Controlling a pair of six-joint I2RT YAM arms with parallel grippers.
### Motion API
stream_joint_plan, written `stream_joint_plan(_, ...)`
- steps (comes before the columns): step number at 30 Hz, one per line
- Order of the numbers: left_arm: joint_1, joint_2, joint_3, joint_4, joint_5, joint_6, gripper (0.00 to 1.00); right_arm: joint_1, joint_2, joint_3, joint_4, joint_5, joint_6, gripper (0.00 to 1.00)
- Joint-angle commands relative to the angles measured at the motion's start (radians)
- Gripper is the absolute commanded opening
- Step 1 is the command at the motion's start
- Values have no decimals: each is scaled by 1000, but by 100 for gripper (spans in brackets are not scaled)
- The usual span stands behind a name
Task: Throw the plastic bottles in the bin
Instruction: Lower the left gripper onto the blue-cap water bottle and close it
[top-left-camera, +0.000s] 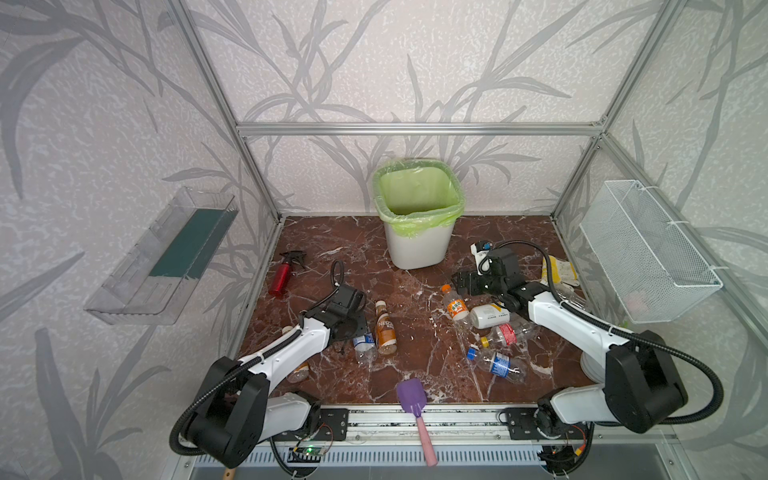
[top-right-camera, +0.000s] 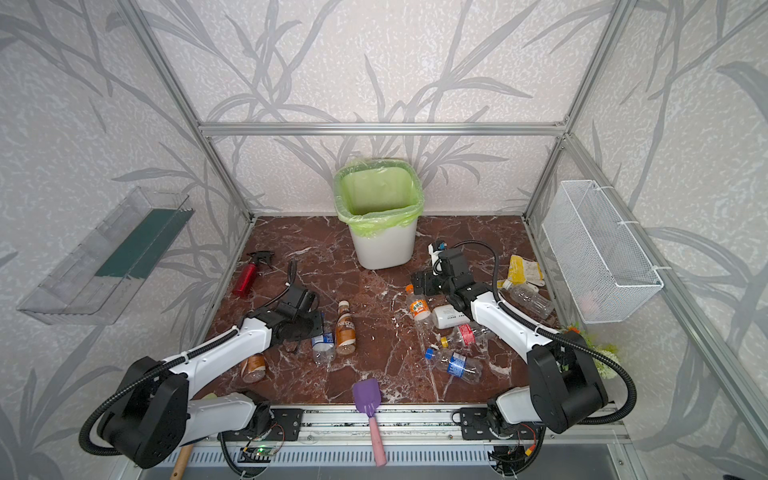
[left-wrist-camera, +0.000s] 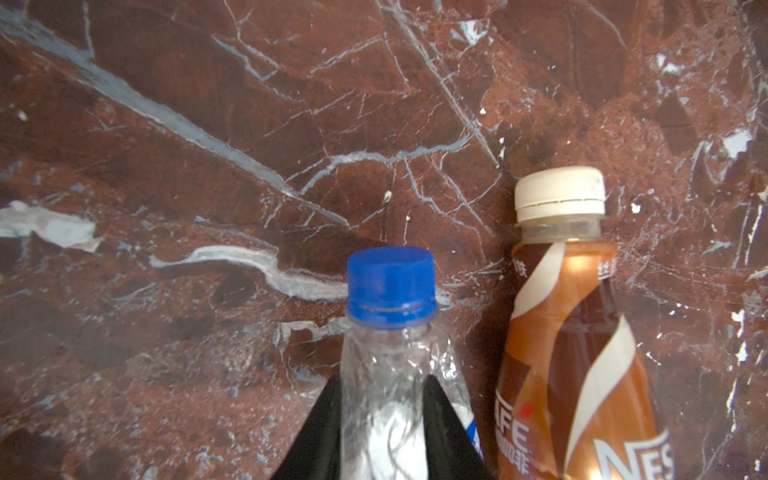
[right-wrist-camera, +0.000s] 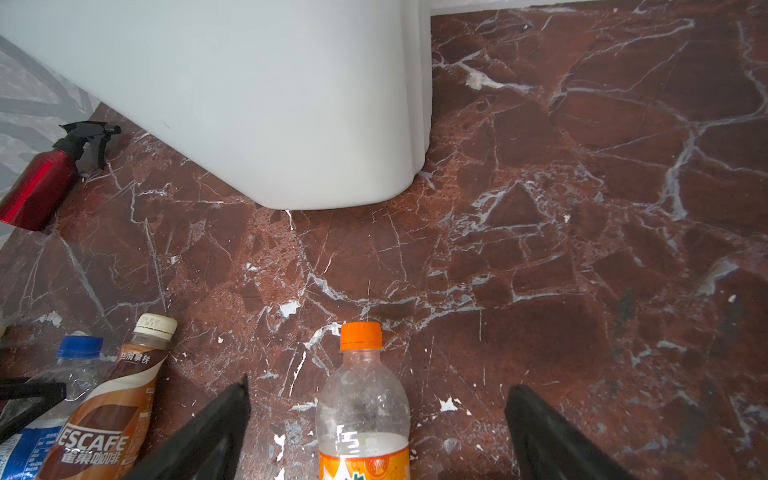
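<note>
Left fingers (left-wrist-camera: 320, 436): clamped on the shoulder of the blue-capped bottle (left-wrist-camera: 390, 316), which lies on the counter (left-wrist-camera: 208, 166) toward its left edge. Its cap points away from the wrist, and the coffee bottle (left-wrist-camera: 573, 332) lies just beside it, parallel.
Right fingers (right-wrist-camera: 199, 440): wide apart, straddling the orange-capped bottle (right-wrist-camera: 361, 415) without touching it.
Bin (top-left-camera: 417, 245): middle of the back edge, beyond both caps.
I judge the left arm is nearer to a lift, and I would clear the coffee bottle first.

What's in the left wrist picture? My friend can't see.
The left hand pinches a crumpled clear bottle with a blue cap, lying on the dark red marble table. A brown coffee bottle with a white cap lies beside it.
</note>
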Motion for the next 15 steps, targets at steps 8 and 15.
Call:
stream_joint_plan(8, 0, -6, -17, 20, -6, -16, 28, -3, -2, 15, -9, -6, 2, 97)
stream_joint_plan(15, 6, -27, 17, -9, -44, 2, 24, -3, 19, 29, -10, -14, 1, 97)
